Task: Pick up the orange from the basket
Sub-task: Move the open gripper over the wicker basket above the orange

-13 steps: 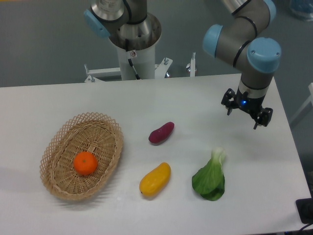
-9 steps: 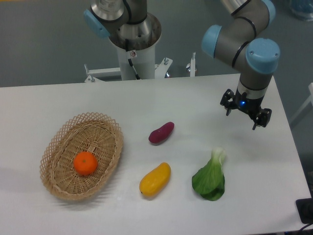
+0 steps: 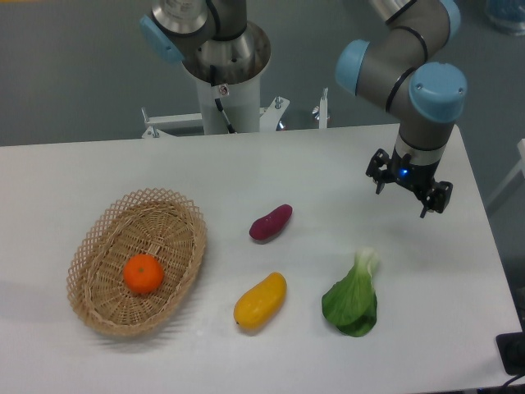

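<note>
Hovering over the worktop's (image 3: 98, 176) right side, pincer (image 3: 408, 192): fingers spread, empty, pointing down. Nearest item: leafy green (image 3: 353, 297), below it. Further left: purple sweet potato (image 3: 271, 222), yellow mango-like fruit (image 3: 260, 300). Far left: basket (image 3: 98, 238), cradling the orange (image 3: 143, 274) at its centre, well apart from the pincer; lift not yet begun.

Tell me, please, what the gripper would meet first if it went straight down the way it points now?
Probably only bare table: the gripper points down, empty, with the bok choy nearer the camera, though depth is unclear.
</note>
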### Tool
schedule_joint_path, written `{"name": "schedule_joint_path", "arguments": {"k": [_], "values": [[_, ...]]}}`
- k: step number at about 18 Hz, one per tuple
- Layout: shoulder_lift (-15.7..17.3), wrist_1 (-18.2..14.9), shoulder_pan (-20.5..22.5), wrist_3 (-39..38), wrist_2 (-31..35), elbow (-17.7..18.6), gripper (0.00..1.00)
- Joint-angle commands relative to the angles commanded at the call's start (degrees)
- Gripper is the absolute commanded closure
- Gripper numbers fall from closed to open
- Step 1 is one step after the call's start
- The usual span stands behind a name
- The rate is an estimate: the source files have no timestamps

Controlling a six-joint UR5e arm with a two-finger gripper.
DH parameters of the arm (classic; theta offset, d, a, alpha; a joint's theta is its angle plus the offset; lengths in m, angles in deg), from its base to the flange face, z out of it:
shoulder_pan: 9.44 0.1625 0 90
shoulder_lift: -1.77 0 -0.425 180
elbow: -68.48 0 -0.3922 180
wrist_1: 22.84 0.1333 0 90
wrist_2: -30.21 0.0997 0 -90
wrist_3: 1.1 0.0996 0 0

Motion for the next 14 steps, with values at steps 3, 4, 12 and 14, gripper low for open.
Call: {"name": "schedule_joint_path", "arguments": {"k": [3,4,12,14], "values": [[0.27,0.27,-2.28,-3.54,-0.36,0.0,0.0],[0.27,0.27,-3.07,-4.76,-0.36,0.0,0.0],[0.18,0.44,-12.12,-22.14,-0.36,-0.52,0.0],[-0.26,0.44,-14.67,-25.41,-0.27,-0.79,0.0]]}}
